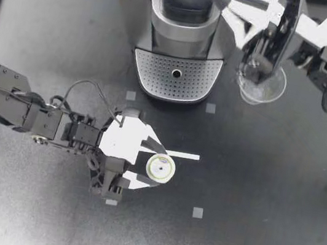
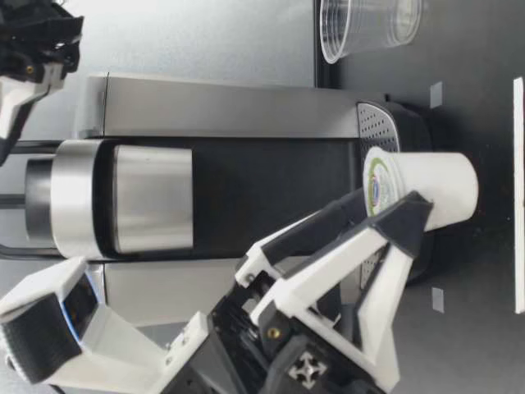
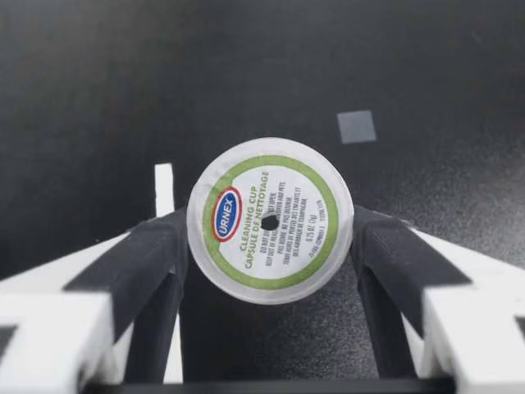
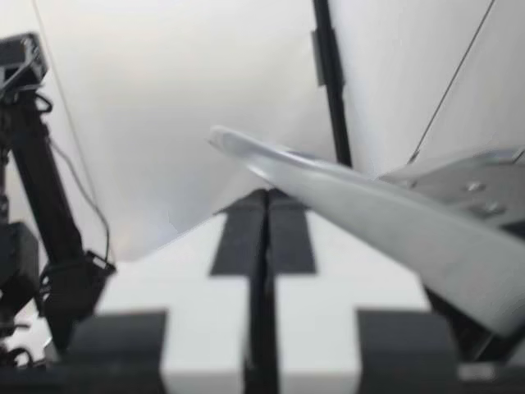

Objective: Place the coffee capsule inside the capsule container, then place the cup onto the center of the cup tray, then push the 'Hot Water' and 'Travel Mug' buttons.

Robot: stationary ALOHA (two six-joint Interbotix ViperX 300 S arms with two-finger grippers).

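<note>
The white coffee capsule (image 1: 160, 169) with a green-ringed lid is held upright in the air in front of the coffee machine (image 1: 184, 14). My left gripper (image 1: 159, 166) is shut on it, one dark finger against each side, as the left wrist view shows around the capsule (image 3: 271, 220). In the low view the capsule (image 2: 422, 190) is low over the table; it does not touch. The clear plastic cup (image 1: 260, 83) stands beside the machine's right side. My right gripper (image 1: 232, 6) is shut, high up by the machine's top, with a silver handle (image 4: 369, 213) just ahead of it.
The perforated cup tray (image 1: 176, 75) at the machine's base is bare. A white tape strip (image 1: 184, 155) and small grey squares (image 1: 197, 213) mark the dark table. My right arm hangs over the cup. A black frame edges the table at left.
</note>
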